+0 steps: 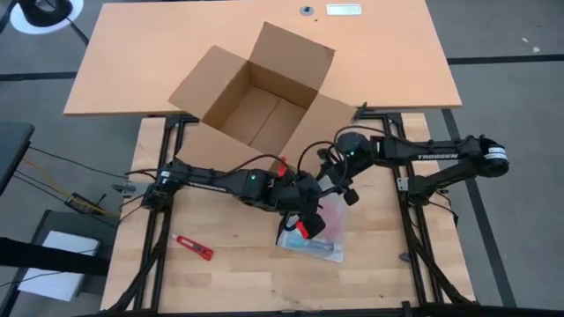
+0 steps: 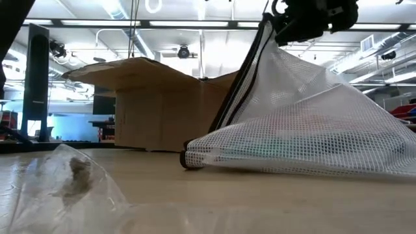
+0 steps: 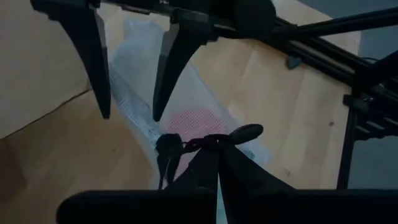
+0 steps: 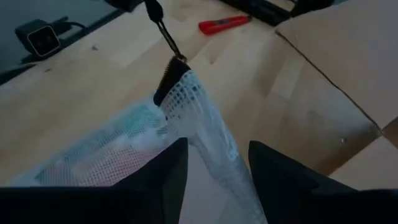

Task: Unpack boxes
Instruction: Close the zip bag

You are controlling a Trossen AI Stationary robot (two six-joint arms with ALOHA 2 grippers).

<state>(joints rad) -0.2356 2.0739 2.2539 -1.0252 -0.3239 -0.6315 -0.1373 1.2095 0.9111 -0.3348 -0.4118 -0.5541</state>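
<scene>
Carton sits open at the tabletop's far edge, straddling onto the orange desk behind. All four flaps are splayed out and, from above, the inside looks empty. It's turned diagonal to the tabletop, mouth straight up; the long axis seems to run from near-left to far-right, though it's close to square.

Handling guess: light, stiff corrugated walls, floppy flaps. It's far too big to span, so you pinch a flap edge or wall rim; it'll probably slide if you just push.

Both claws are off the carton, working a white mesh pouch lying on the tabletop just in front of it. Left claw is pinched closed on the pouch's zipper pull. Right claw has its fingers either side of the raised mesh edge, close in; can't tell if it's actually gripping. In the low view the pouch is tented up at one corner, and crumpled clear plastic lies nearer that camera.

Red cutter lies apart, left of the pouch.
</scene>
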